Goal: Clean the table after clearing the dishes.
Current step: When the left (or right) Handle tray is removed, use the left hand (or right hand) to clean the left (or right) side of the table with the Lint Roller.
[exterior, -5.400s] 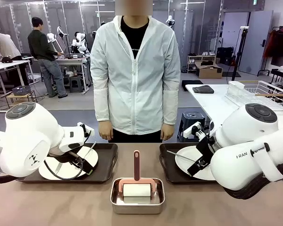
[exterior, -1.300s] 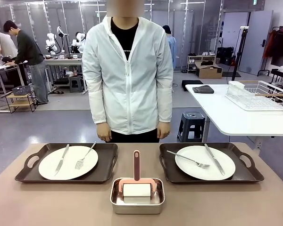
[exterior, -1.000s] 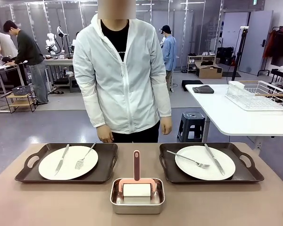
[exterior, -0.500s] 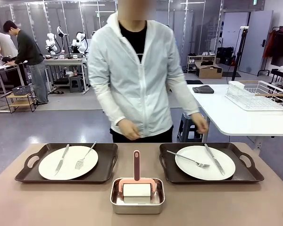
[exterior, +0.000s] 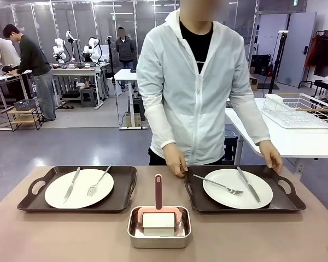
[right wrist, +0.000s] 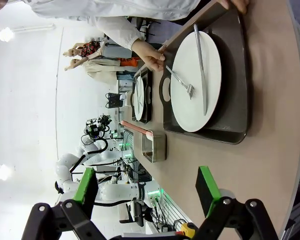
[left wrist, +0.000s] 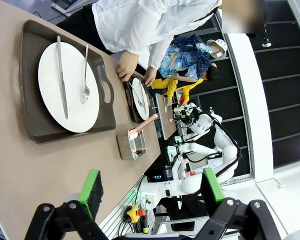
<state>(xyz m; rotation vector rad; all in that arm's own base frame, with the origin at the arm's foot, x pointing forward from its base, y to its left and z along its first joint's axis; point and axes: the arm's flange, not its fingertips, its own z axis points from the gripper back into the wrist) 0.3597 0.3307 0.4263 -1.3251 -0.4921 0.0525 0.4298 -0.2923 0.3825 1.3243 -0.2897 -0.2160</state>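
Front view, taupe table [exterior: 71,234], grey floor [exterior: 71,144] beyond

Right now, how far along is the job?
Done: nothing; the left tray and right tray, with plates, sit on the table. In hand: the person's hands are on the right tray. Left: carrying both off, then the roller in the pan. Left gripper and right gripper: open.

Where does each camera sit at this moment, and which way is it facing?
Front view: fixed on the robot's side, facing across the table at the person, whose hands rest on the right tray.
Left wrist view: near the table's left, rolled sideways, facing the left tray; open left gripper at the bottom.
Right wrist view: likewise, facing the right tray; open right gripper at the bottom.
Shared: both wrist views catch the steel pan and the person's hands.
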